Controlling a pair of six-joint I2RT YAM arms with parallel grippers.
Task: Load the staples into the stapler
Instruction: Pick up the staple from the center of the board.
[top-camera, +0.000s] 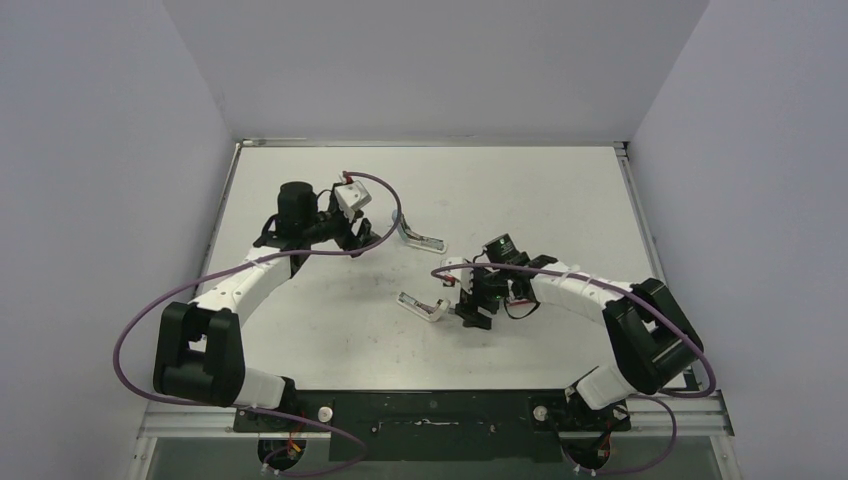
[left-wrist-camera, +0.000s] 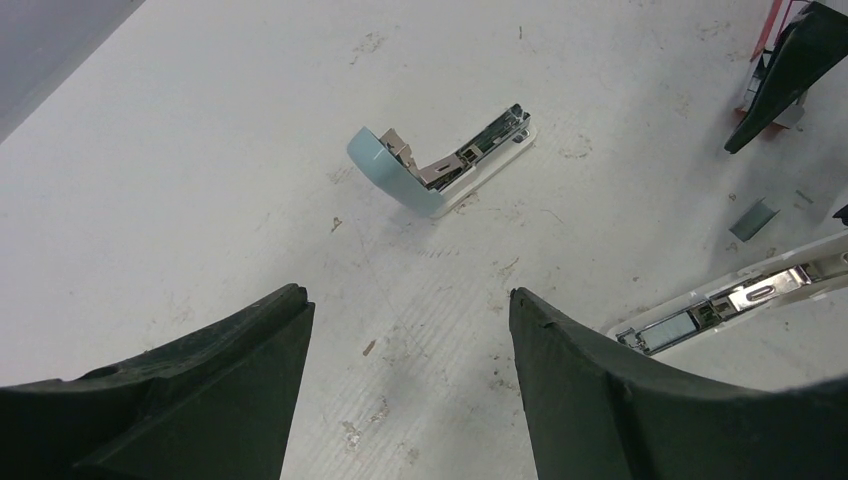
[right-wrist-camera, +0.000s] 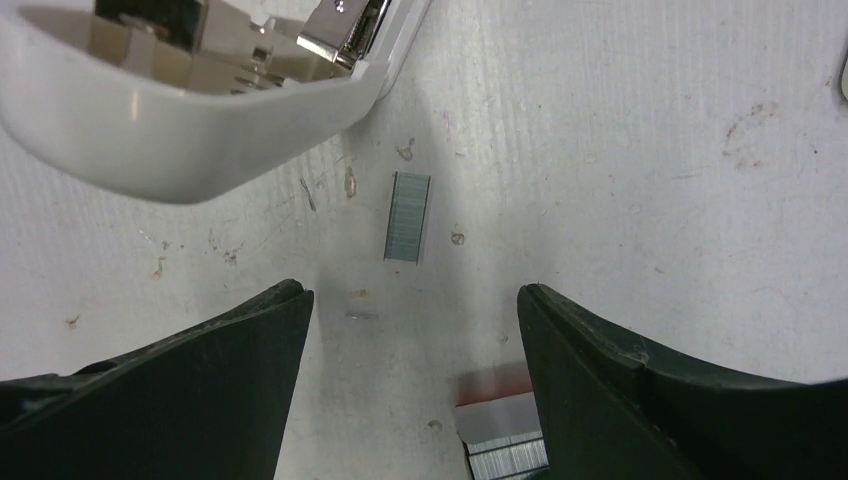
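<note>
Staples: silvery-grey metal strip (right-wrist-camera: 407, 217) is being presented flat on surface (right-wrist-camera: 650, 150).
White plastic stapler (right-wrist-camera: 180, 130): lying hinged open, seemingly for loading.
Right hand (right-wrist-camera: 410, 300): being held released over strip.
Left hand (left-wrist-camera: 405, 295): released, empty.

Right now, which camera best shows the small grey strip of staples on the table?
The right wrist view: the small grey strip of metal staples lies flat, sharp and central. The left wrist view shows it tiny near the right edge. The top view does not show it clearly.
</note>
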